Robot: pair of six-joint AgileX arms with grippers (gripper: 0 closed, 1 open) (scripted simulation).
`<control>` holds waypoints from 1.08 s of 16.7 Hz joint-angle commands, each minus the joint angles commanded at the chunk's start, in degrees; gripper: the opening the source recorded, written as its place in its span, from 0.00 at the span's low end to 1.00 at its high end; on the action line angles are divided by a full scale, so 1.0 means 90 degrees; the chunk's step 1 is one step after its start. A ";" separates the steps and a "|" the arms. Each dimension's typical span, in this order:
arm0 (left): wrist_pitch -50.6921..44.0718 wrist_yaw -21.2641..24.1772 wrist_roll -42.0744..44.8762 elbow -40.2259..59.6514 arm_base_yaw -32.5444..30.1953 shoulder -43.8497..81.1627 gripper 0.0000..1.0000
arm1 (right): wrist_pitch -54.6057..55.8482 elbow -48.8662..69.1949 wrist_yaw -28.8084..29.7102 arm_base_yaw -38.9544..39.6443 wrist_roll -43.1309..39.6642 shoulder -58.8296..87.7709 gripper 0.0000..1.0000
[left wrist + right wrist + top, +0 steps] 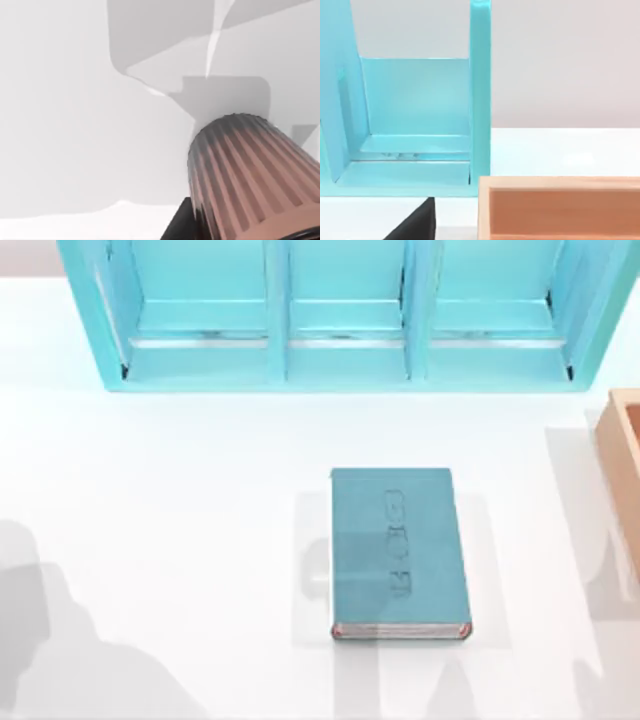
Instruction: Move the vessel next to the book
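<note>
The top camera looked straight down on the white table (180, 540). The left wrist camera sat very near the ribbed cup (250, 175). The right wrist camera faced the shelf (415, 110) and wooden box (560, 210), both also seen from above.

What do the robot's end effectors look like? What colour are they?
Both look plain black. The left end effector shows as a slanted, straight-edged black piece in the left wrist view, the right end effector as a black wedge in the right wrist view. I see no markings on either.

My white table (180, 540) carries: book (398, 552) at centre, shelf unit (340, 315) along the far edge, wooden box (625, 470) at right.
</note>
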 joint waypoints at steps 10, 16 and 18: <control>0.0000 0.0000 0.0000 0.0000 0.0000 0.0000 0.00 | 0.0000 0.0000 0.0000 0.0000 0.0000 0.0000 1.00; -0.0204 0.0001 -0.0005 0.0149 0.0016 -0.0073 0.00 | 0.0000 0.0000 0.0000 0.0000 0.0000 0.0000 1.00; -0.0511 -0.0003 0.0002 0.0374 0.0005 -0.0197 0.00 | 0.0000 0.0000 0.0000 0.0000 0.0000 0.0000 1.00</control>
